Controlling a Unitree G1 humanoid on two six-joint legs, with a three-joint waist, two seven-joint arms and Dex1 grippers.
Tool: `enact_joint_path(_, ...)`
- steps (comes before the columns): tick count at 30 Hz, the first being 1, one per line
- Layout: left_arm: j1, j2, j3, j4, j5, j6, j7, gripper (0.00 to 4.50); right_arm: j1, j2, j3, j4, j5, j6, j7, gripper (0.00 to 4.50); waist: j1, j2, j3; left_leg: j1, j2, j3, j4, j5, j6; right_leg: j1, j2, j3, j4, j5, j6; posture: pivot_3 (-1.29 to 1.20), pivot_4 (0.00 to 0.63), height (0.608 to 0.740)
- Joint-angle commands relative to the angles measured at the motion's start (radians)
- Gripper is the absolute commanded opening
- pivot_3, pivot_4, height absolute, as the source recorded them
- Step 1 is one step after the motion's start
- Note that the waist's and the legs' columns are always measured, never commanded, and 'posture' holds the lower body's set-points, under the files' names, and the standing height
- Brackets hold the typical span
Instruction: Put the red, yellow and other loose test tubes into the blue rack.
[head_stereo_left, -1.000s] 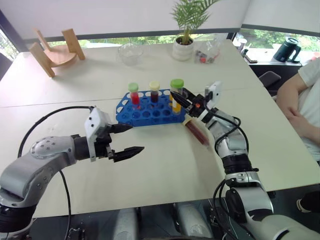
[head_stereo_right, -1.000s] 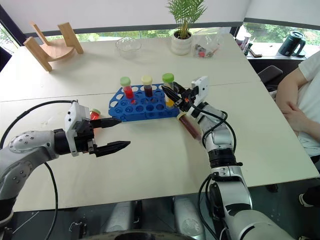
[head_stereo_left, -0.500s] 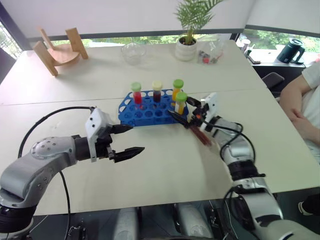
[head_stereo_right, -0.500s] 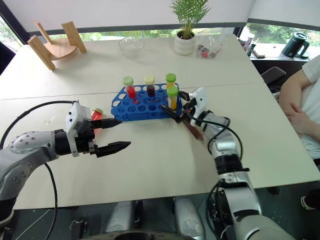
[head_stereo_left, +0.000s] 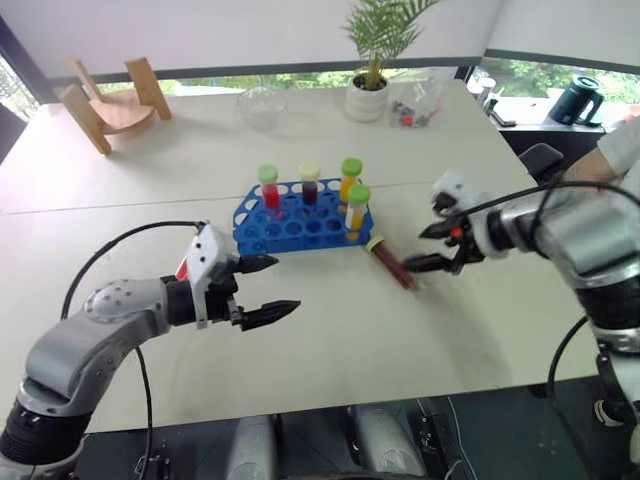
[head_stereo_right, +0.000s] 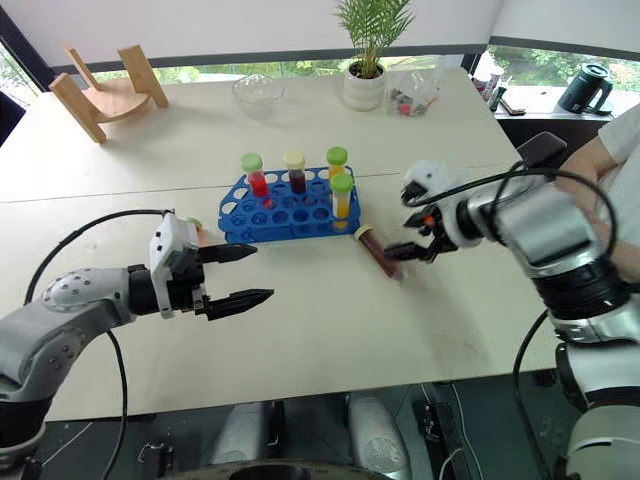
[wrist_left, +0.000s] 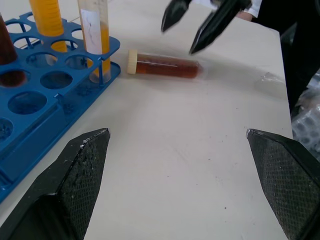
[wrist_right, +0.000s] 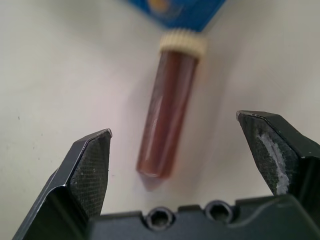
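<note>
The blue rack holds a red test tube, a dark brown one and two yellow ones, all upright. A brown tube with a cream cap lies loose on the table just right of the rack. My right gripper hangs open over its far end, fingers either side of it, not touching. My left gripper is open and empty, in front of the rack's left end. Behind it lies a loose red tube with a green cap, mostly hidden.
A wooden stand sits at the back left, with a glass bowl, a potted plant and a plastic bag along the back. A black kettle and a seated person are at the right.
My right gripper opened and left a yellow tube standing in the rack's front right corner. It then swung right and tipped down over the brown tube. The left gripper barely moved.
</note>
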Motion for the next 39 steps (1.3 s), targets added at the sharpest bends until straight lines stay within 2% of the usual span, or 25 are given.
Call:
enact_joint_path(1,-0.008,-0.005,0.006,-0.011,0.01,-0.025,-0.001,4.5,-0.059,0.031,0.033,0.054,-0.039,-0.005,-0.032,4.45,0.0,0.0,0.0,0.0,0.0,0.0,0.0,0.0,0.0,0.0,0.0,0.0,0.0,0.0,0.0,0.0,0.15,0.74)
enact_joint_path(8,0.009,-0.013,0.02,-0.027,0.019,-0.027,0.012,4.5,-0.101,0.163,0.121,0.184,-0.104,-0.052,-0.085,4.45,-0.002,0.0,0.0,0.0,0.0,-0.001,0.0,0.0,0.0,0.0,0.0,0.0,0.0,0.0,0.0,0.0,0.15,0.74)
enact_joint_path(11,0.015,-0.013,0.027,-0.033,0.02,-0.025,0.019,4.5,-0.089,0.176,0.155,0.184,-0.134,-0.079,-0.083,3.56,-0.002,-0.001,-0.001,0.0,0.0,-0.001,0.0,0.0,0.0,0.0,0.0,0.0,0.0,0.0,0.0,0.0,0.15,0.74)
enact_joint_path(15,0.018,-0.011,0.03,-0.035,0.02,-0.025,0.028,4.5,-0.075,0.175,0.163,0.143,-0.139,-0.082,-0.061,1.44,-0.002,-0.001,-0.001,0.0,0.0,-0.001,0.0,0.0,0.0,0.0,0.0,0.0,0.0,0.0,0.0,0.0,0.15,0.74)
enact_joint_path(16,0.019,-0.01,0.031,-0.035,0.02,-0.025,0.029,4.5,-0.07,0.168,0.161,0.121,-0.135,-0.079,-0.055,1.05,-0.002,-0.001,-0.001,0.0,0.0,-0.001,0.0,0.0,0.0,0.0,0.0,-0.001,0.0,0.0,0.0,0.0,0.15,0.74)
enact_joint_path(17,0.021,-0.008,0.033,-0.036,0.018,-0.024,0.029,4.5,-0.066,0.159,0.156,0.1,-0.127,-0.07,-0.045,0.86,-0.002,-0.001,-0.001,0.0,0.0,-0.001,0.0,0.0,0.0,0.0,0.001,-0.001,0.0,0.0,0.0,0.0,0.15,0.74)
enact_joint_path(22,0.044,0.028,0.085,-0.036,-0.002,-0.009,0.015,4.5,0.019,0.024,0.009,-0.175,0.022,-0.097,0.098,0.86,0.005,0.0,0.001,0.0,0.0,-0.002,-0.001,0.0,0.0,-0.001,0.0,-0.001,0.0,0.0,0.0,0.0,0.15,0.74)
enact_joint_path(24,0.053,0.048,0.113,-0.027,-0.01,-0.002,0.005,4.5,0.097,0.057,-0.12,-0.279,0.117,-0.164,0.109,0.86,0.008,-0.001,0.001,-0.001,0.0,-0.001,-0.001,0.0,0.0,-0.001,0.0,-0.001,0.0,0.0,0.0,0.0,0.15,0.74)
enact_joint_path(27,0.056,0.07,0.144,-0.007,-0.021,0.005,-0.012,4.5,0.181,0.17,-0.228,-0.33,0.181,-0.219,0.037,0.86,-0.001,-0.002,0.0,0.0,0.001,-0.001,-0.001,0.0,0.001,0.0,0.001,-0.001,0.0,0.0,0.0,0.0,0.15,0.74)
enact_joint_path(32,0.051,0.122,0.178,0.026,-0.045,0.036,-0.051,4.5,0.313,0.513,-0.232,-0.258,0.072,-0.642,-0.193,0.86,-0.003,-0.003,-0.001,0.001,0.001,-0.002,0.0,0.0,0.0,0.001,0.001,-0.001,0.001,0.0,0.0,0.0,0.15,0.74)
enact_joint_path(36,0.043,0.169,0.193,0.061,-0.042,0.045,-0.086,4.5,0.33,0.783,-0.248,-0.035,-0.024,-1.016,-0.38,0.86,-0.003,-0.003,-0.001,0.001,0.001,-0.001,0.0,0.0,0.0,0.0,0.001,-0.001,0.001,0.0,0.0,0.0,0.15,0.74)
enact_joint_path(39,0.037,0.188,0.195,0.068,-0.045,0.048,-0.099,4.5,0.308,0.854,-0.244,0.116,-0.098,-1.213,-0.438,0.86,0.001,-0.003,-0.001,0.001,0.001,-0.002,-0.001,0.0,-0.001,0.0,0.0,-0.001,0.001,0.0,0.0,0.0,0.15,0.74)
